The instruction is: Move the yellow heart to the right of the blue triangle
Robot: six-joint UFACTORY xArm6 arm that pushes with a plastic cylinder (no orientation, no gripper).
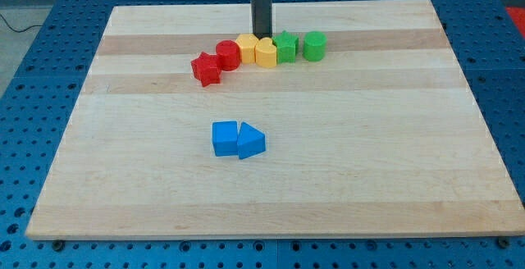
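Note:
The yellow heart (266, 53) sits in a row of blocks near the view's top, touching a second yellow block (246, 47) on its left and a green star (285, 47) on its right. The blue triangle (251, 142) lies near the board's middle, touching a blue cube (224, 138) on its left. My tip (262, 36) is just above the row, right behind the yellow heart and the other yellow block.
A red cylinder (228, 54) and a red star (206, 69) continue the row to the left. A green cylinder (315, 45) ends it on the right. The wooden board (369, 179) lies on a blue perforated table.

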